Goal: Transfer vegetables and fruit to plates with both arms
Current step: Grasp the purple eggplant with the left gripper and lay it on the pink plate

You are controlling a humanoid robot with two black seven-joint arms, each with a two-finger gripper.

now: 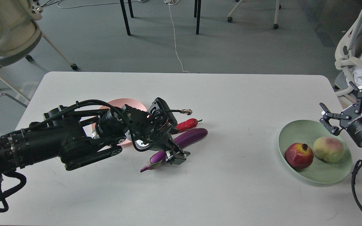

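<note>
Pinching one eggplant [181, 145]: left claw [175, 156]; right claw [341, 117] spread; two plates.

The table [231, 103] is white. In the middle of the frame lie a shiny purple eggplant [190, 138] and a red chili pepper [186, 124] with a green stem. The plate [127, 105] behind the black left arm [74, 138] is pale pink. At the right, a pale green plate [294, 131] holds a dark red pomegranate [298, 155] and a green-yellow peach [328, 149] with a pink blush.
</note>
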